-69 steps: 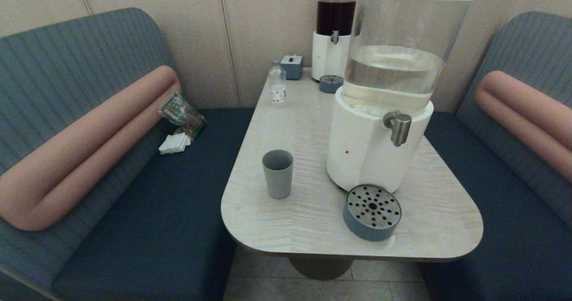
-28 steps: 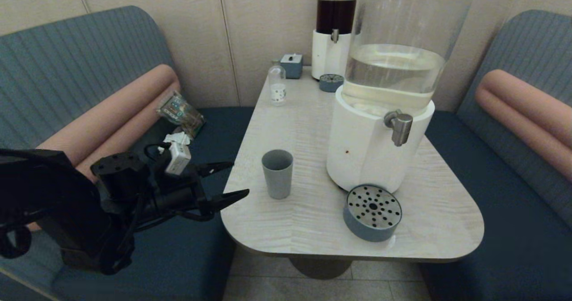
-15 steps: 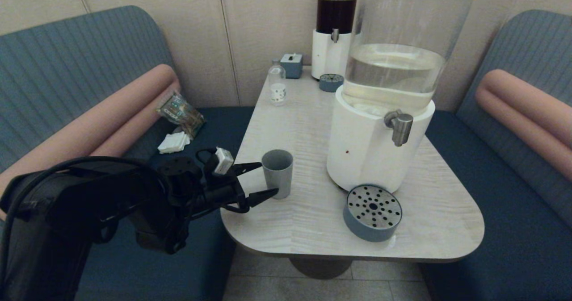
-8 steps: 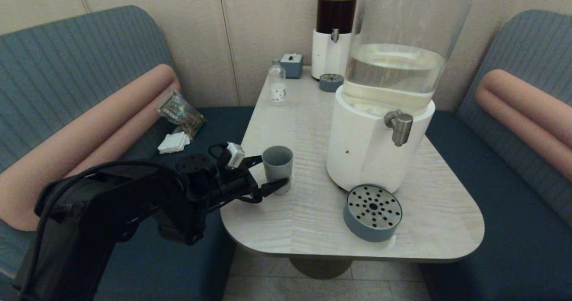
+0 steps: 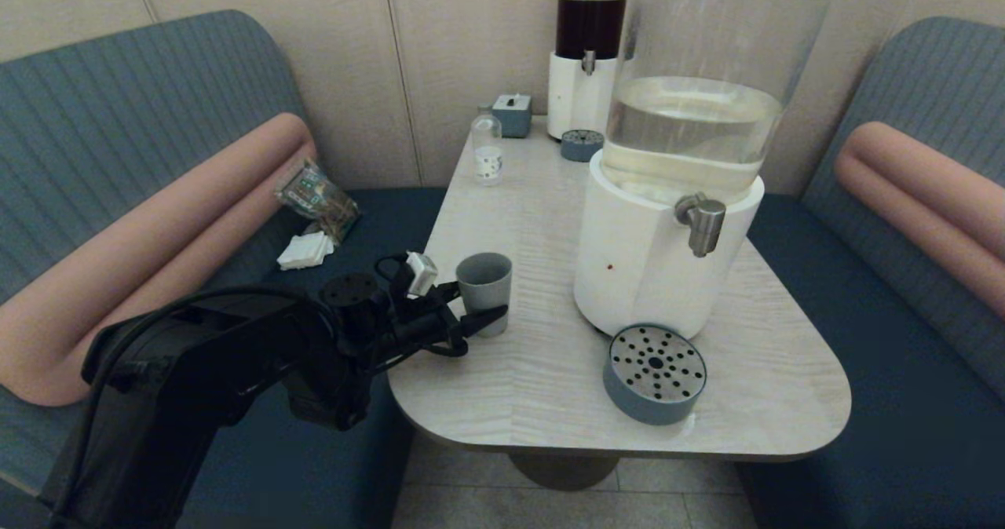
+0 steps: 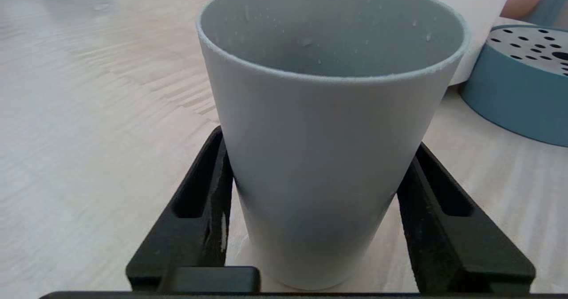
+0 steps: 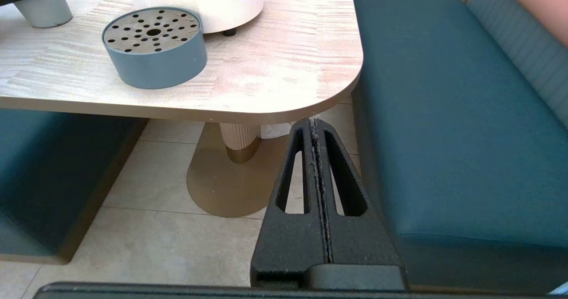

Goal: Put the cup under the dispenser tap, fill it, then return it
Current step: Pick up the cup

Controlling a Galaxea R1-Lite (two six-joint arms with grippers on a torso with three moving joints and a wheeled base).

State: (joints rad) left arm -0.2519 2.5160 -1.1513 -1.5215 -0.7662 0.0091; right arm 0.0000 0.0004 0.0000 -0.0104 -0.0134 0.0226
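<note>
The left gripper clamps the cup, a plain matte grey-blue tumbler, handleless, empty with droplets inside, upright on the table. Beyond stands the dispenser tap. The right gripper, fingers together, hangs below the table edge.

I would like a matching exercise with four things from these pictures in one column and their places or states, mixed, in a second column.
1. cup
2. left end effector
3. right end effector
4. drip tray

A. shut, below the table edge
B. on the table in front of the dispenser
C. grey, empty, upright
D. fingers on both sides of the cup

Pairs: 1-C, 2-D, 3-A, 4-B
</note>
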